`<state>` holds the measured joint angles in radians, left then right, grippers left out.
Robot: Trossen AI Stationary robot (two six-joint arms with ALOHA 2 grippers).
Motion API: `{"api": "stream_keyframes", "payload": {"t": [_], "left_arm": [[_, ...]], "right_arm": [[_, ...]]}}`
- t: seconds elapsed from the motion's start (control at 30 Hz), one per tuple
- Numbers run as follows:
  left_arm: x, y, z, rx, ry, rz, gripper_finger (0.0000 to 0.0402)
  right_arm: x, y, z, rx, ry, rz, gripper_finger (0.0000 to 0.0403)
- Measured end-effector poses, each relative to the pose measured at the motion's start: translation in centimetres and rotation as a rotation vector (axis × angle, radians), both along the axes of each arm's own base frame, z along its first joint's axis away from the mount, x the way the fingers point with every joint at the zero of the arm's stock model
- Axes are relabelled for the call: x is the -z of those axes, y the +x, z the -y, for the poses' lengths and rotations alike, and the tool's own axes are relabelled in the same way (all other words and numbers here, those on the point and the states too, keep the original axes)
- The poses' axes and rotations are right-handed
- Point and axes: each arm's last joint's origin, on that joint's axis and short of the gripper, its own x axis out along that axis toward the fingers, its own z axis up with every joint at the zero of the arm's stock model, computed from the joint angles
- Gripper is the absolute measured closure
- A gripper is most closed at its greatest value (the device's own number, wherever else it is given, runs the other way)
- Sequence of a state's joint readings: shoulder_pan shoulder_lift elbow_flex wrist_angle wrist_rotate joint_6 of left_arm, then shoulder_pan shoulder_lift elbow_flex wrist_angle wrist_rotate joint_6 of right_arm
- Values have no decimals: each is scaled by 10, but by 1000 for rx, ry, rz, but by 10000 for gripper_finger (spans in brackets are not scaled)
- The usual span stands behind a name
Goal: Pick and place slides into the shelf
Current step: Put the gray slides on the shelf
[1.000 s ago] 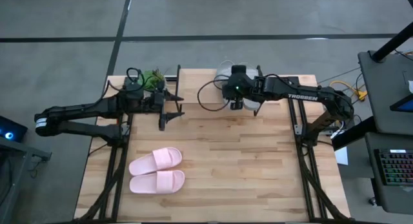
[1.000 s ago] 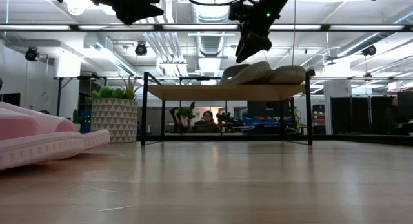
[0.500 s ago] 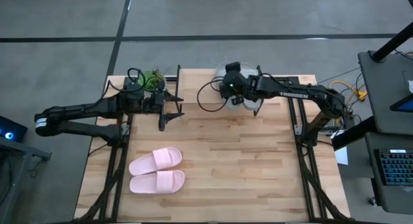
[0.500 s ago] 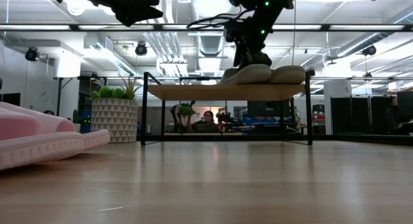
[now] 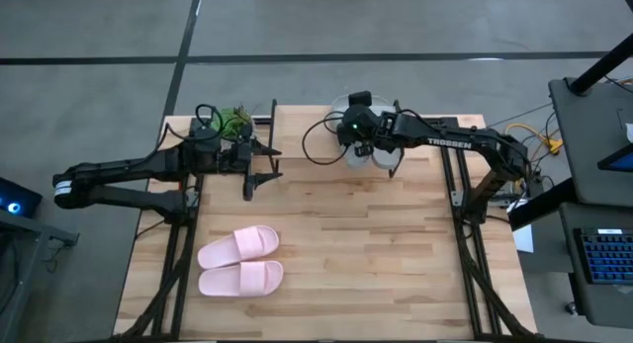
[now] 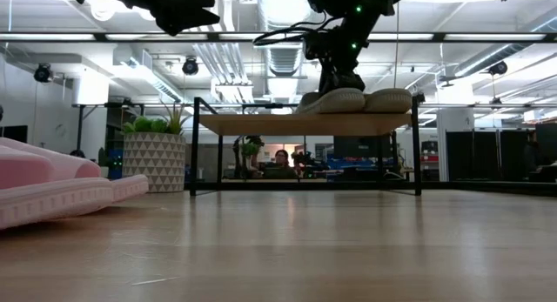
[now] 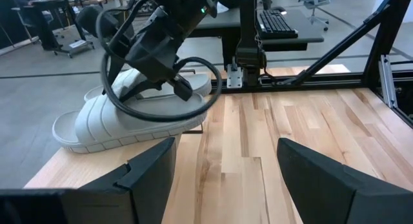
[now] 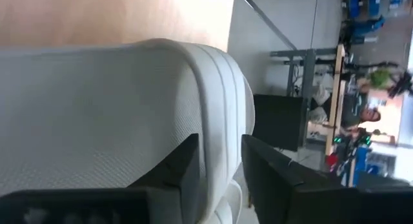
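We've got the right gripper (image 5: 354, 135) up at the top centre of the high view, parked right over the shelf (image 6: 261, 124) and down on the nearer of the two grey-beige slides (image 7: 122, 117) sitting on the plank. From its own wrist camera the dark fingers (image 8: 184, 169) straddle the ribbed edge of that slide's strap, close together on it, so we read it as pinching the strap. Can't say for sure how firm the pinch is. The second grey-beige slide (image 6: 389, 99) sits just beside it on the shelf, further right in the low view.

The pink slides (image 5: 240, 262) are still out on the tabletop (image 5: 376, 254), lower left of the high view, side by side and touching, well apart from the shelf. So we'd call it half done.

The left gripper (image 5: 259, 167) hangs at the upper left of the high view, near the shelf's left end, jaws spread wide with nothing in them.

Handling-wise, these look like soft foam: light, squishy, not fragile, a bit grippy. We'd guess the wide strap is the spot to grab, since the sole is broad and flat. A slide will probably dangle and swing from a strap pinch, so it needs setting down gently.

There's also a potted plant (image 6: 155, 150) near the shelf's left end.
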<state>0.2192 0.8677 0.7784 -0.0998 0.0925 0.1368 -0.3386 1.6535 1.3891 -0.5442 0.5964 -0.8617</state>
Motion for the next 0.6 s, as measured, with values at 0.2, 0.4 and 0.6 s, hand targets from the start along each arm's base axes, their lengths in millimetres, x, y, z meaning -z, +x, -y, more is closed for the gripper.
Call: {"api": "stream_keyframes", "payload": {"t": [0.2, 0.4, 0.6], "left_arm": [[0, 0, 0, 0, 0, 0, 147], [0, 0, 0, 0, 0, 0, 147], [0, 0, 0, 0, 1, 0, 147]], "right_arm": [[0, 0, 0, 75, 44, 87, 356], [0, 0, 0, 139, 81, 165, 391], [0, 0, 0, 192, 102, 223, 393]]}}
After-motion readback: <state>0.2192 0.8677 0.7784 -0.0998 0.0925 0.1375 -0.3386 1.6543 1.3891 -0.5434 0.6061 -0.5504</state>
